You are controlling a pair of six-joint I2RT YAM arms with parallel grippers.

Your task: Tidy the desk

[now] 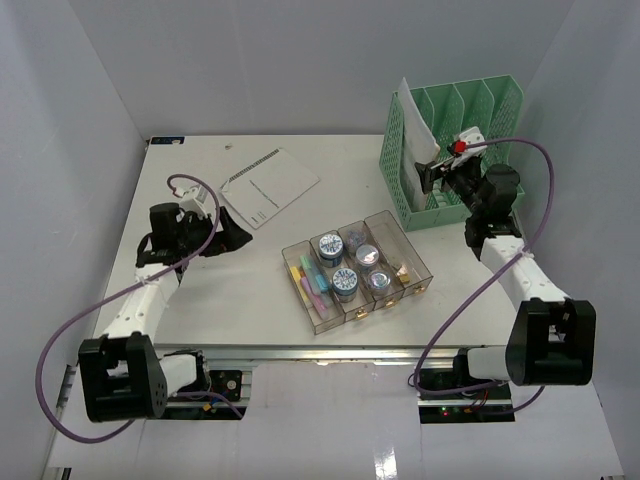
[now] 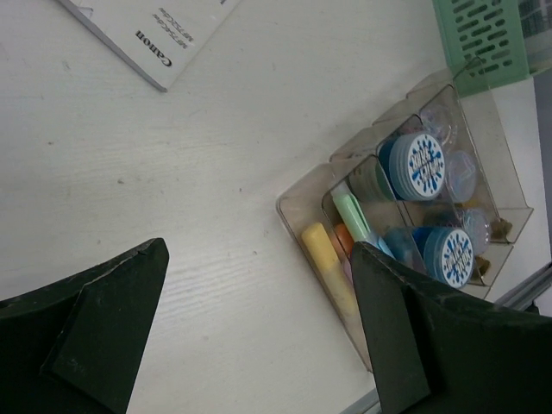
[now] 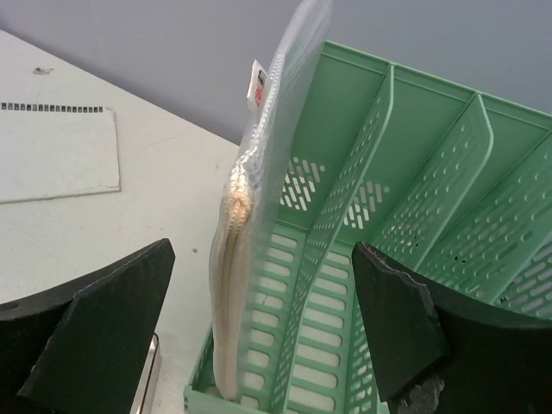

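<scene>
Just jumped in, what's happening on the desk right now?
Neither arm holds anything. The right gripper is open at the mint-green file rack, facing a plastic-wrapped packet standing in its leftmost slot. The left gripper hovers open over the desk near the Canon booklet, left of the clear compartment tray.

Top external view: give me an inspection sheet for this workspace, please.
Surface: white desk, metal rail along its front.
Job's things: clear tray holding blue-lidded tubs and highlighters; green file rack with a bagged pouch upright in its left slot.
Clutter: booklet lying loose beyond the left arm.
Grippers: left gripper open over the desk; right gripper open at the rack.
Cables: purple cables loop along both arms.
Surroundings: white walls; nothing else seen.
</scene>
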